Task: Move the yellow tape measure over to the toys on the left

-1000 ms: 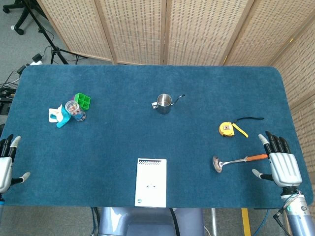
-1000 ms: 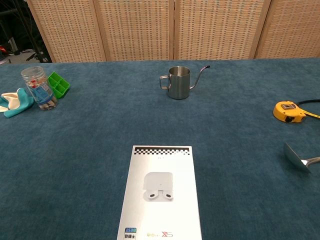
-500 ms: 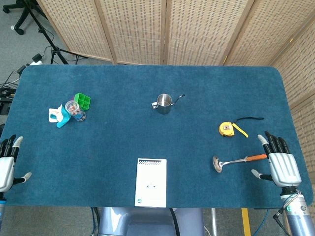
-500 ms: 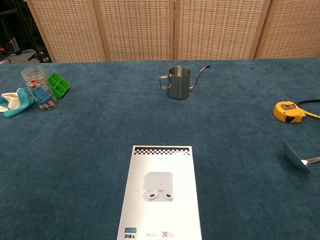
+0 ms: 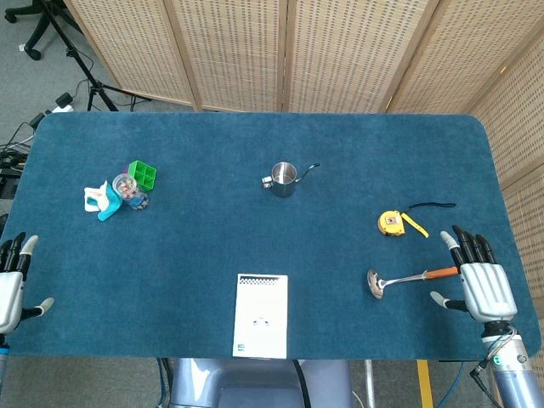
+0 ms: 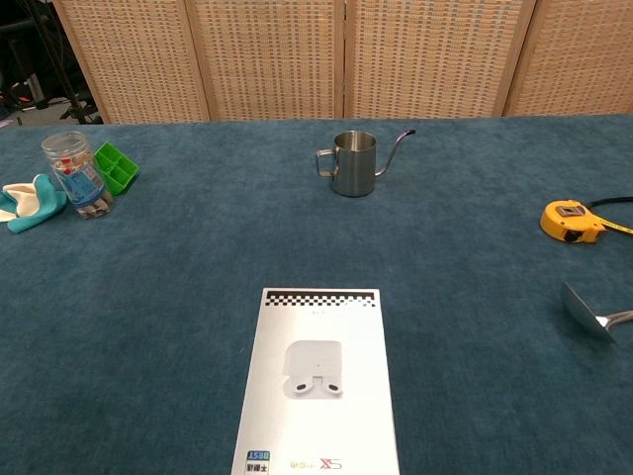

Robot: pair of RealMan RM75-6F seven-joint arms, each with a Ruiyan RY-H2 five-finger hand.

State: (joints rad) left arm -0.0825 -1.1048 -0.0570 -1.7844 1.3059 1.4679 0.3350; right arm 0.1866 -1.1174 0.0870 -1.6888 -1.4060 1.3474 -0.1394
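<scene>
Bench covered in blue carpet-like cloth. Far left: clear jar standing upright, small mixed items inside, too small to identify; green compartment tray just beside it on the far side, its compartments seemingly empty; teal and white toy touching or nearly touching the jar on its left. Centre, far side: steel pitcher with thin spout pointing right, upright; interior not visible. Near centre edge: white booklet lying flat, earbuds picture on the cover. Right robot hand at near right edge, palm down, fingers spread and extended toward the far side, holding nothing; fingertips close to the orange handle end of a metal ladle, contact cannot be confirmed. Left robot hand at near left edge, fingers apart, thumb out, holding nothing. Neither robot hand shows in the chest view. Yellow tape measure lies on the right side of the bench, a short length of yellow blade pulled out to its right, black strap trailing on the far side. It sits just far-left of the right robot hand, with the ladle on its near side, and well apart from the toys on the left.
</scene>
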